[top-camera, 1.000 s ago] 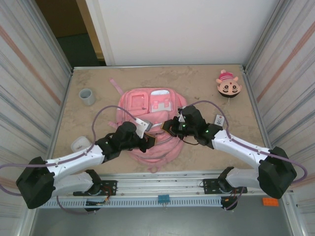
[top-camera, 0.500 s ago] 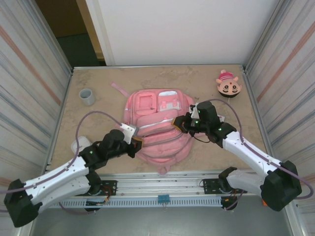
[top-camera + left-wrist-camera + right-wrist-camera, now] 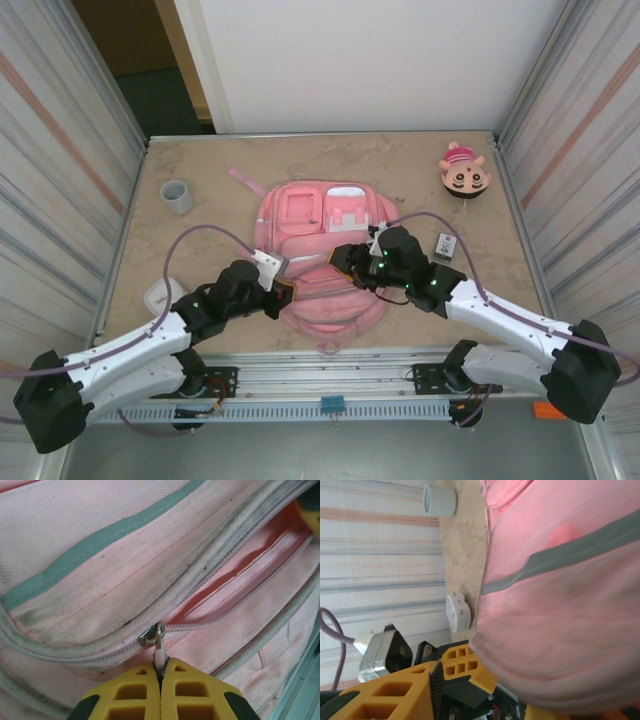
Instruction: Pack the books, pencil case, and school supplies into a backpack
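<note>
While the pink backpack (image 3: 310, 215) lies flat between the two arms, its zip is plainly the business in hand. Right at the tips of the left gripper (image 3: 161, 666) sits the zipper pull (image 3: 159, 655), pinched tight between closed yellow fingers (image 3: 135, 690), with the metal slider (image 3: 150, 636) just beyond them. Past the slider, off to that gripper's right, the seam gapes and shows pink lining. Holding the tab so close to the slider gives, I'd judge, a straight tug along the teeth. The right gripper (image 3: 343, 262) meets the pack from the opposite side, probably to brace the soft cloth. Its fingers stand apart with a bulge of fabric between them, and I cannot tell whether they pinch it. Well beyond the left gripper stands a grey cup (image 3: 178, 196); well off behind the right one lies a cartoon-face toy (image 3: 464, 175).
</note>
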{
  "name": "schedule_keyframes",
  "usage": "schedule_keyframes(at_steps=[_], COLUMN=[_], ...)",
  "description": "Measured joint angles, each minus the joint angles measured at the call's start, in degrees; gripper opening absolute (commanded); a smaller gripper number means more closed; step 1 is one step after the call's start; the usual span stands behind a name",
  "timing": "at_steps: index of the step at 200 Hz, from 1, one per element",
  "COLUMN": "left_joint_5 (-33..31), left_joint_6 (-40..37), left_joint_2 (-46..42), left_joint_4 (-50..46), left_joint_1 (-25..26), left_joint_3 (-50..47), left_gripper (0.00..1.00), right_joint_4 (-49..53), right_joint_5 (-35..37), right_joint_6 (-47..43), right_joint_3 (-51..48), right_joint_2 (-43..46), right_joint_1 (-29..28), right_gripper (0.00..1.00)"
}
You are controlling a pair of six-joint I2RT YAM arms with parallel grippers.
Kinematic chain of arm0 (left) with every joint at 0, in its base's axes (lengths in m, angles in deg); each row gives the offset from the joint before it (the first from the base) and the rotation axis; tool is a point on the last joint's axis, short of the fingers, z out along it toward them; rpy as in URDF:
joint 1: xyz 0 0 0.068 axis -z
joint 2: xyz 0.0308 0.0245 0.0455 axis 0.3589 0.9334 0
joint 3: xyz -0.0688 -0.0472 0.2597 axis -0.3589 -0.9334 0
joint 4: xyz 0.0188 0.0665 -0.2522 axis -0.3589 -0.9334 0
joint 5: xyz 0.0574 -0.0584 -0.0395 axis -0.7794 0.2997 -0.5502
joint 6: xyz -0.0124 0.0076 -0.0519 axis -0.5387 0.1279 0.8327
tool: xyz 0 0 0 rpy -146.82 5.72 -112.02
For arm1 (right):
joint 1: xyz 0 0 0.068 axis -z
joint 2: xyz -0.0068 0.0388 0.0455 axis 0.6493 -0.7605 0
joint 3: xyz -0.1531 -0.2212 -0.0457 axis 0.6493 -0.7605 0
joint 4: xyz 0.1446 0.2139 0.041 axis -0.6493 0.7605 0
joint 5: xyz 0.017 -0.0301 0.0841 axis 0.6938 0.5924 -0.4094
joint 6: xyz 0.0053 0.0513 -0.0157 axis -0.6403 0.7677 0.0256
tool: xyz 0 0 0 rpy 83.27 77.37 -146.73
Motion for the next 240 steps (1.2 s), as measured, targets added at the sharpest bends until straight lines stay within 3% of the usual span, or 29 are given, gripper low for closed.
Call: schedule_keyframes(at_steps=[53, 77, 106, 162, 182, 215, 240], left_joint_5=[2.14, 2.1, 1.6, -2.62, -3.26, -3.3, -2.75], left_joint_6=[-0.48, -0.61, -0.63, -1.95, -2.45, -3.13, -3.3], left_joint_2=[0.66, 0.07, -1.73, -5.95, -7.04, -6.54, -3.67], left_joint_4=[2.27, 1.9, 0.96, -1.22, -0.11, 1.03, 1.53], left_joint_1=[0.07, 0.07, 0.07, 0.17, 0.17, 0.15, 0.15], left_joint_3=[1.03, 1.03, 1.03, 0.42, 0.15, -0.22, -0.44], left_gripper=[0.0, 0.0, 0.0, 0.0, 0.0, 0.0, 0.0], right_joint_4=[-2.8, -2.67, -1.97, 6.14, 10.47, 12.13, 9.16], right_joint_5=[6.25, 6.97, 5.55, -4.9, -8.17, -8.17, -4.04], right_joint_6=[1.92, 1.44, 0.46, -5.62, -8.22, -8.9, -5.55], right_joint_3=[0.07, 0.68, 2.23, 2.67, 3.8, 4.24, 2.99], right_joint_2=[-5.79, -7.61, -7.63, -2.51, -1.42, -0.26, -0.31], right_joint_1=[-2.8, -2.82, -1.62, 8.9, 12.04, 12.98, 9.09], right_gripper=[0.45, 0.32, 0.07, 0.01, 0.06, 0.4, 0.48])
